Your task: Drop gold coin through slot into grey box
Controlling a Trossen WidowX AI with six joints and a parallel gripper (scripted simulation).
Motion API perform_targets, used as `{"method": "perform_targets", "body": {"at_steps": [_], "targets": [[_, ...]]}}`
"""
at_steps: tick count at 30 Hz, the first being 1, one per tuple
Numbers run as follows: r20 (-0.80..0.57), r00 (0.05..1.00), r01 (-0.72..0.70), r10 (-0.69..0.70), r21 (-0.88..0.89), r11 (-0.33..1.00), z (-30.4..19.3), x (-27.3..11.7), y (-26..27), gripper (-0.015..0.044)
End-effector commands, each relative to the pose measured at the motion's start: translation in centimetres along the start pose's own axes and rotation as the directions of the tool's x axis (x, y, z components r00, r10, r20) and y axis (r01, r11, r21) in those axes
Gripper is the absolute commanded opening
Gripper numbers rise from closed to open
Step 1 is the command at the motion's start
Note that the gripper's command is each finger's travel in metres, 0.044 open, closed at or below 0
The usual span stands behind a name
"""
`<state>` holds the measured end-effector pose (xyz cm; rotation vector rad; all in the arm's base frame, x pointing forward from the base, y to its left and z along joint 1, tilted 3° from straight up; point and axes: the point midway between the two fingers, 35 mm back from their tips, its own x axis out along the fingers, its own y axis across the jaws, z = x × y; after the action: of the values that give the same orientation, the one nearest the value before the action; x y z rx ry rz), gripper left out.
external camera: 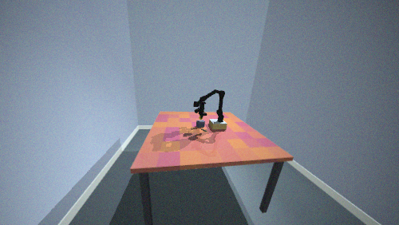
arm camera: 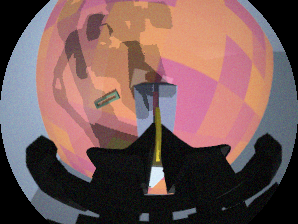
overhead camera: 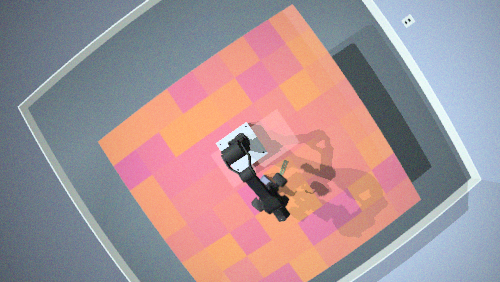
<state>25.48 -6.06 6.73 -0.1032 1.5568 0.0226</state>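
My gripper (arm camera: 156, 126) (external camera: 201, 115) is shut on the gold coin (arm camera: 158, 142) (external camera: 200, 118), seen edge-on as a thin yellow strip in the wrist view. The grey box (arm camera: 168, 107) (external camera: 200, 124) (overhead camera: 265, 180) is under and just beyond the coin. A dark narrow line, the slot, runs along its lid, nearly in line with the coin's edge, which covers part of it. The coin appears above the lid in the exterior view; the exact gap is too small to tell. The dark-green holder (arm camera: 98, 104) (overhead camera: 284, 167) lies to the left in the wrist view, without the coin.
The arm's pale base block (external camera: 218, 125) (overhead camera: 226, 143) stands close to the box. The patchwork table (overhead camera: 200, 125) (external camera: 255, 153) carries the arm's dark shadows around the holder. The arm hides part of the box in the top view.
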Motion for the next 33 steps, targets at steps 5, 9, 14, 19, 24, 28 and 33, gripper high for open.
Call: {"method": "perform_targets", "body": {"at_steps": [5,9,14,19,24,28,33], "targets": [[-0.001,1.0,0.0,0.0,-0.004,1.0,-0.1,0.5,0.0,0.0],[-0.001,1.0,0.0,0.0,-0.006,1.0,-0.1,0.7,0.0,0.0],[-0.001,1.0,0.0,0.0,-0.006,1.0,-0.1,0.9,0.0,0.0],[-0.001,1.0,0.0,0.0,-0.005,1.0,-0.1,1.2,0.0,0.0],[-0.001,1.0,0.0,0.0,-0.005,1.0,-0.1,1.4,0.0,0.0],[-0.001,1.0,0.0,0.0,-0.005,1.0,-0.1,1.6,0.0,0.0],[0.0,1.0,0.0,0.0,-0.002,1.0,0.0,1.4,0.0,0.0131]]}}
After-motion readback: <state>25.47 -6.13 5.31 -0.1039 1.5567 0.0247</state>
